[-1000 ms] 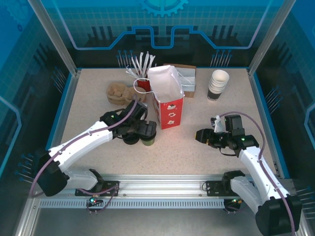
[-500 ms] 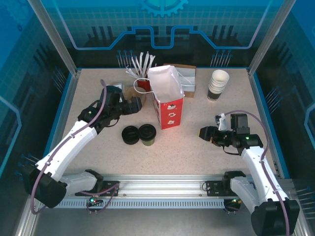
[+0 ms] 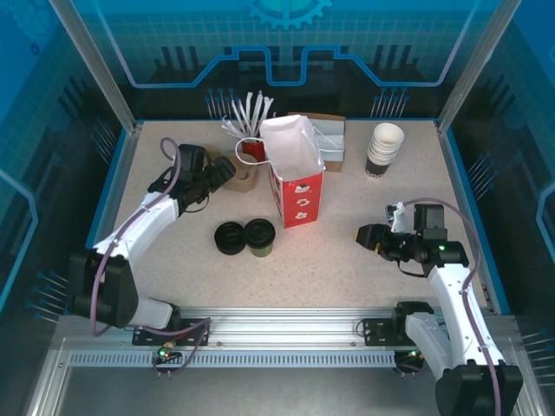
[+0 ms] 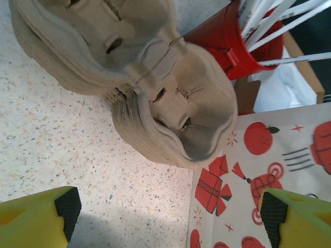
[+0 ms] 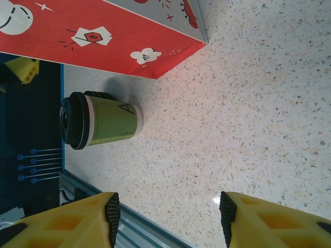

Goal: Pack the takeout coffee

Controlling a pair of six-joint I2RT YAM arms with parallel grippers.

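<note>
Packing not yet begun: the takeout coffee (image 3: 260, 236) stands outside the red bag (image 3: 295, 178), and both grippers are empty.

From above, you see the coffee upright on the table (image 3: 347, 286), lid on, just beside a low stack of black lids (image 3: 230, 237) and near the bag's front corner; the left gripper (image 3: 224, 172) hangs at the back left, the right gripper (image 3: 364, 237) well apart on the coffee's right; at the left wrist, your fingers (image 4: 31, 222) stand wide apart with nothing between, above the pulp cup carriers (image 4: 170, 103); at the right wrist, the fingers (image 5: 67, 222) are likewise apart and bare, facing the coffee across open table; the step looks like fetching a carrier; next, you would likely close on the top one without dragging the stack.
</note>
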